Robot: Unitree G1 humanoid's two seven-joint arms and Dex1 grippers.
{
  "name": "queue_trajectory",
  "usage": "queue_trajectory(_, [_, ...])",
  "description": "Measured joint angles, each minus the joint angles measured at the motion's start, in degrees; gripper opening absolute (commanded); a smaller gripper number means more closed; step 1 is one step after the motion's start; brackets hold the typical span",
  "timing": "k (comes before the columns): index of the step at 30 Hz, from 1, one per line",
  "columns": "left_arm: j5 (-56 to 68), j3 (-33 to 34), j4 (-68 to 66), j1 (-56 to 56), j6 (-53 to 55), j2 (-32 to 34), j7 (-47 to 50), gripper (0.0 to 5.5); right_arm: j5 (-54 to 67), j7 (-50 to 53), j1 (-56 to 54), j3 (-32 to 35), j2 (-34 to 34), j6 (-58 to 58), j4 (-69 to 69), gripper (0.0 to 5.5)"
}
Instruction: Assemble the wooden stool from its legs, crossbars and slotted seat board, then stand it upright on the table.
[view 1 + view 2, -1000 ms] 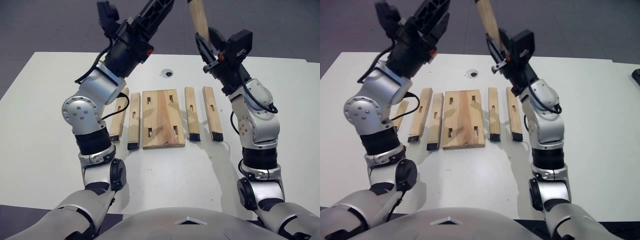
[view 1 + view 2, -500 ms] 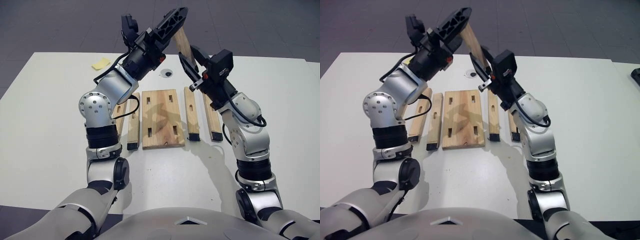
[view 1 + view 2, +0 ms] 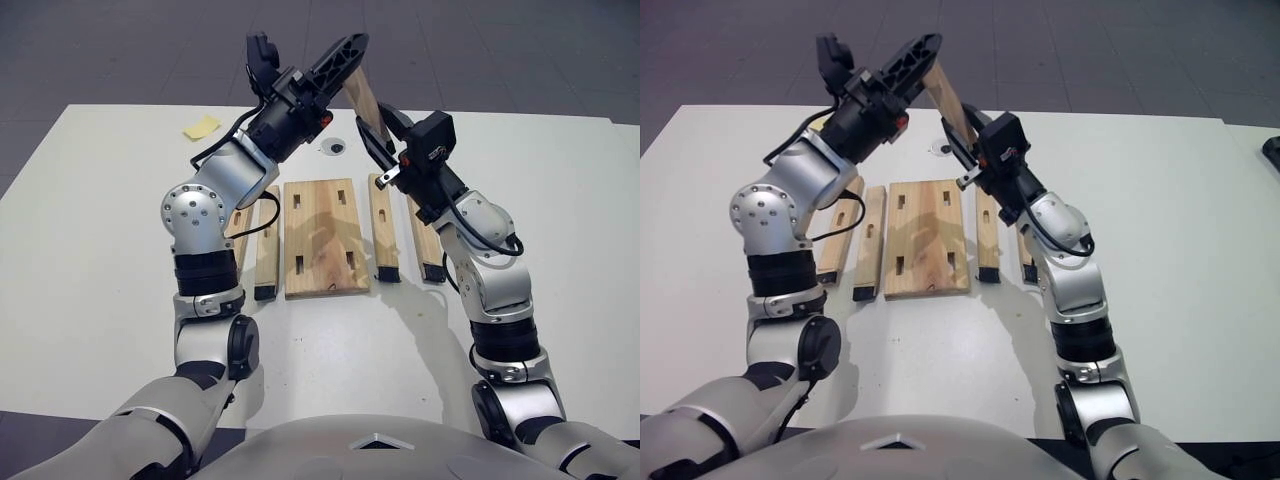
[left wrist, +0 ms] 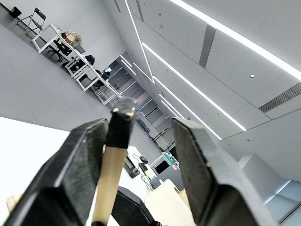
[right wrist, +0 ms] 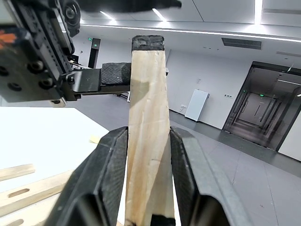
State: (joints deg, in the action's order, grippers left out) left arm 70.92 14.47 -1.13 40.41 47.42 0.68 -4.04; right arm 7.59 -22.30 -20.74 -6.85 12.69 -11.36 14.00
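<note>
Wooden leg, black cap on upper end, up in the air over far half of table, tilted, capped end leaning left. Right gripper clamped on lower part of leg, fingers pressed flat against opposite sides of the wood. Left gripper up at capped end, fingers nearly half open and closing; cap lying against one finger, clear gap to the other.

Flat on table beneath: seat board, four slots, in the middle. Left pair of slotted pieces just beside board's left edge, outer one partly behind left arm. Right pair of slotted pieces just beside board's right edge, outer one partly hidden by right arm. Black caps on near ends where visible. All lying lengthwise near-to-far, roughly parallel to board.

Yellow sticky note toward far left of table, well apart from the wood. Round grommet in tabletop just beyond board's far edge.
</note>
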Motion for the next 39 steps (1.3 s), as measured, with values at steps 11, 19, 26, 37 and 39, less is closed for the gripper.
queue_trajectory(11, [-3.3,-0.5,-0.1,-0.5,-0.8,0.0,-0.3,0.57,-1.1,-0.4,-0.1,-0.3,-0.1,1.1,-0.2,1.30])
queue_trajectory(19, [-8.1,-2.7,1.6,-1.7,-2.4,1.1,-2.7,0.43,-2.9,0.4,-0.4,-1.0,-0.2,0.9,-1.3,1.92])
queue_trajectory(26, [-15.2,-4.8,2.8,-2.0,-8.0,1.6,-6.7,0.43,-9.4,4.6,-1.1,-1.2,0.8,-4.4,-9.7,2.97])
queue_trajectory(37, [-30.6,7.5,10.2,-8.4,-24.5,13.8,-2.6,0.43,-15.2,13.2,1.2,4.4,3.1,-10.6,-13.3,4.73])
queue_trajectory(39, [-34.7,6.3,12.9,-13.7,-24.6,14.0,-0.9,0.43,-14.8,16.5,0.7,6.9,1.4,-11.7,-12.7,5.05])
